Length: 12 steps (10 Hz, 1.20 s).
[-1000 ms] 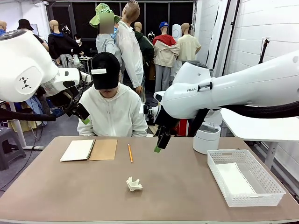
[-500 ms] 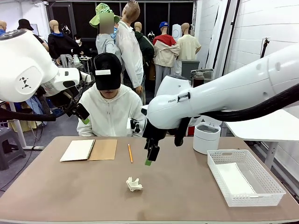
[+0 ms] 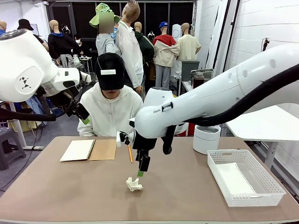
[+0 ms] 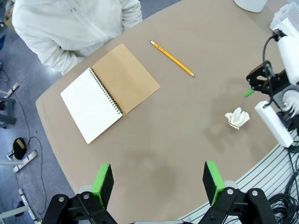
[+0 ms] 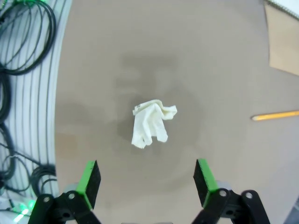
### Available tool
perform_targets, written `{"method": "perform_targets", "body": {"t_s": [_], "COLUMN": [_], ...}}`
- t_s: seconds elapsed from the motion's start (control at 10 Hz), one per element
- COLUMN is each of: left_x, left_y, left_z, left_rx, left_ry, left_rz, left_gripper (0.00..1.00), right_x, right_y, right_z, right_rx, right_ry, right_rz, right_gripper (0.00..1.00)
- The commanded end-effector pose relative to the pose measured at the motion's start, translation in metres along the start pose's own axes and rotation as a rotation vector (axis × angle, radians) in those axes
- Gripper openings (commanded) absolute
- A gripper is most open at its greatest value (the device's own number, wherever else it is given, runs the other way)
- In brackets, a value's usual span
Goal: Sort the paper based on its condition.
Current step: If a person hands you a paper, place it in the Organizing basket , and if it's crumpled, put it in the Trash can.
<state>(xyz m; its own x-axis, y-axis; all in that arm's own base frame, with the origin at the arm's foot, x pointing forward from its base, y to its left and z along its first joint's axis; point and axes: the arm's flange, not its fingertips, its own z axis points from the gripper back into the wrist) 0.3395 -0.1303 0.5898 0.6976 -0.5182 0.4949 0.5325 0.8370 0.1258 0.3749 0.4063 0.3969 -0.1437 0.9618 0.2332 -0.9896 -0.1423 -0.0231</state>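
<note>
A crumpled white paper lies on the brown table near its front middle. My right gripper hangs just above and slightly behind it, pointing down. In the right wrist view the crumpled paper lies ahead of the wide-open right gripper, nothing between the green pads. My left gripper is raised high at the table's left. The left wrist view shows the left gripper open and empty, far above the table, with the crumpled paper and the right gripper off to the side.
An open spiral notebook with a brown cover and a pencil lie at the far left of the table. A white basket holding a flat white sheet stands at the right, a white cylindrical bin behind it. A person sits at the far side.
My right arm has swung left and down from above the table's middle to just over the crumpled paper. The left arm has not moved.
</note>
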Motion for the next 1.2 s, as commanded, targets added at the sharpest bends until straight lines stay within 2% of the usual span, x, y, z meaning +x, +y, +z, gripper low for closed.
{"method": "perform_targets", "body": {"t_s": [0.0,0.2,0.3,0.7,1.1], "left_x": [-0.001,-0.001,-0.001,-0.001,-0.001], "left_y": [0.002,0.002,0.002,0.002,0.002], "left_z": [0.001,0.001,0.001,0.001,0.001], "left_rx": [-0.001,-0.001,-0.001,-0.001,-0.001], "left_ry": [-0.002,-0.002,-0.002,-0.002,-0.002], "left_rz": [-0.001,-0.001,-0.001,-0.001,-0.001], "left_gripper": [1.0,1.0,1.0,1.0,1.0], "right_x": [0.013,0.016,0.007,0.01,0.02], "right_y": [-0.01,-0.009,-0.004,-0.006,-0.01], "right_z": [-0.007,0.004,-0.01,-0.007,-0.038], "right_rx": [0.009,0.002,0.01,0.008,0.029], "right_ry": [0.077,0.101,0.045,0.065,0.103], "right_rz": [-0.022,-0.051,-0.008,-0.02,-0.048], "right_gripper": [1.0,1.0,1.0,1.0,1.0]}}
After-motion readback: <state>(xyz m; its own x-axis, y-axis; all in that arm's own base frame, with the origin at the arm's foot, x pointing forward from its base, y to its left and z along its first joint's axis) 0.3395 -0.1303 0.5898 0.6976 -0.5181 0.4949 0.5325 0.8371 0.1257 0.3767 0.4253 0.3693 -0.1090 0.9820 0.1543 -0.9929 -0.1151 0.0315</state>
